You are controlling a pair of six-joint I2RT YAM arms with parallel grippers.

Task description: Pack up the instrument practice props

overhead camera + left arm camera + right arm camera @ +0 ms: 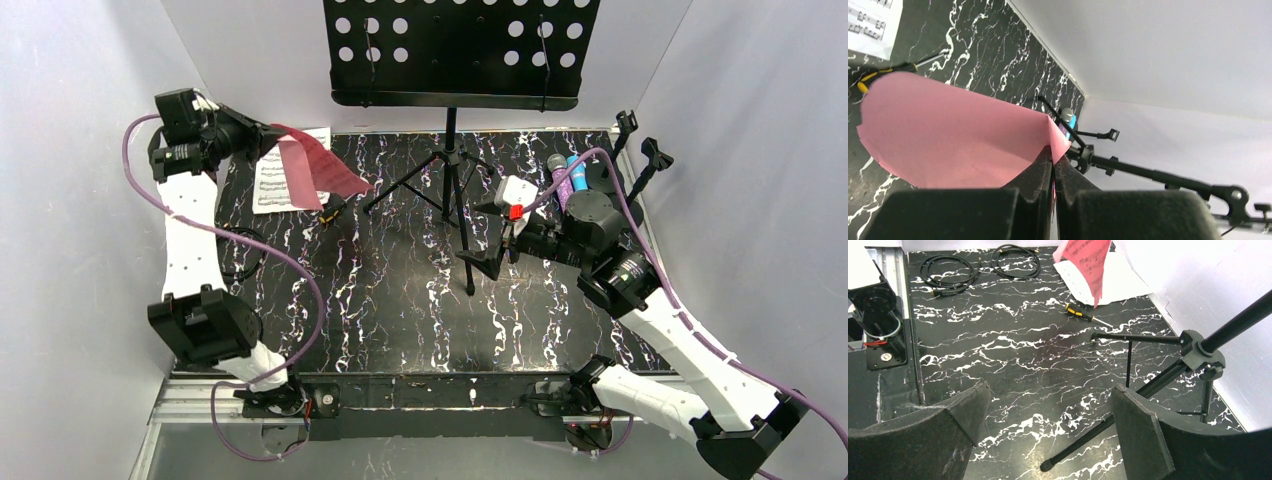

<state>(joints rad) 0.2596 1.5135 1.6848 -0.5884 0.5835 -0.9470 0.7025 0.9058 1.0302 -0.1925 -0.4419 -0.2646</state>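
The pink sheet (318, 165) hangs lifted over the far-left corner of the tabletop (400, 300), pinched at one corner by the left gripper (268, 135), whose fingers are pressed tight together on the paper. In the left wrist view the sheet curls across the left half of the frame and hides much of what lies under it. The white sheet (272, 185) lies flat on the tabletop below, partly covered by the pink one, and its far edge is hard to make out against the wall. Just beside its right edge lies a screwdriver (333, 210) with a yellow-and-black handle. Two coiled cables (950, 270) near the left edge show clearly only from the right wrist; from above the left arm hides most of them.

The stand (450, 190) rises from the middle of the tabletop, its plate cut off by the top of the frame. The right gripper (485, 237) hovers near the stand's legs, fingers spread wide and holding nothing. By the right edge lie the purple mic (558, 180) and the blue mic (578, 178) side by side, their lower ends hidden behind the right arm. Two holders (627, 125) stand at the far-right corner; their bases cannot be seen.
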